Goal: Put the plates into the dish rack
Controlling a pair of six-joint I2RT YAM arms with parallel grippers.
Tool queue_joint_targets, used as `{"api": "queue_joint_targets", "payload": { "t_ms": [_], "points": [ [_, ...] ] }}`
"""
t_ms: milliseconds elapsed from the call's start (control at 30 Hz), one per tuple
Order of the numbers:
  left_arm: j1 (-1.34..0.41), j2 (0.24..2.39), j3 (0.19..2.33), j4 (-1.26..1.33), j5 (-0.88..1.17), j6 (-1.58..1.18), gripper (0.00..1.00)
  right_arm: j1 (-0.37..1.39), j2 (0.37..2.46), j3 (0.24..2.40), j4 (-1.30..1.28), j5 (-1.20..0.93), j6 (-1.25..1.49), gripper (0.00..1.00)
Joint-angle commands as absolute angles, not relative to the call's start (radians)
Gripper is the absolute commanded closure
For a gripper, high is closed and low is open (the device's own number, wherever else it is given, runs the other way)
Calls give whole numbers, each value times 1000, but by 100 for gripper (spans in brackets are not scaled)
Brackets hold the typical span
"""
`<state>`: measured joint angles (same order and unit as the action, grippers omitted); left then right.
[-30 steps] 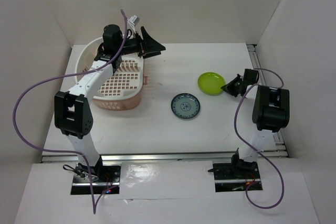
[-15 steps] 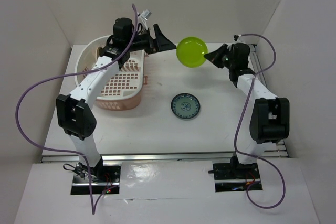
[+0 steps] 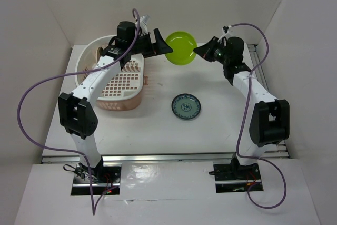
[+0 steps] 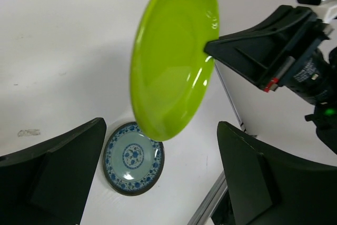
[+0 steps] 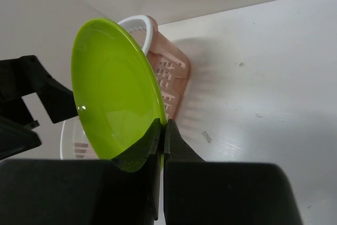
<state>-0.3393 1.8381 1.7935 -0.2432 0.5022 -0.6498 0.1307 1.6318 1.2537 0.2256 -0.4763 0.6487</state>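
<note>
Top centre of the overhead view, the right pincer [image 3: 199, 52] pinched the lime green plate [image 3: 181, 47] aloft by its rim; the gaping left pincer [image 3: 159, 45] alongside needed, I'd say, to clamp the free edge before any release.

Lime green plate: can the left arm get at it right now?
Probably yes. The left gripper stands open facing the lime green plate, which the right gripper holds in the air by its rim; nothing lies between them.
</note>
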Motion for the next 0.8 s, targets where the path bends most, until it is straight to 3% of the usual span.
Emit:
{"api": "queue_joint_targets", "payload": {
  "t_ms": [0,100,133,167,267,400,433,467,533,567,600,633,667,767],
  "points": [
    [-337,1847,1816,-238,466,-615,0,143,1575,1318,307,-552,649,100],
    [-337,1847,1816,-238,466,-615,5,167,1595,1341,318,-597,660,100],
    [-337,1847,1816,-238,475,-615,9,181,1604,1351,318,-606,650,100],
    [-337,1847,1807,-238,476,-615,20,181,1614,1351,318,-606,650,100],
    [-337,1847,1807,-229,485,-615,29,201,1623,1362,328,-626,650,100],
    [-337,1836,1807,-219,485,-615,72,210,1632,1371,319,-626,650,100],
    [-337,1836,1807,-219,485,-606,89,219,1632,1371,319,-626,650,100],
    [-337,1836,1807,-219,485,-606,97,219,1632,1371,319,-626,650,100],
    [-337,1824,1816,-219,485,-606,100,219,1641,1371,319,-626,650,99],
    [-337,1815,1816,-219,476,-606,100,219,1641,1371,319,-626,650,93],
    [-337,1815,1825,-230,457,-595,100,219,1641,1371,319,-617,650,47],
    [-327,1806,1825,-245,446,-585,100,219,1641,1371,319,-617,663,14],
    [-327,1805,1835,-259,428,-574,100,219,1641,1371,307,-606,663,0],
    [-318,1781,1873,-332,295,-516,100,219,1641,1371,279,-583,654,0]
  ]
}}
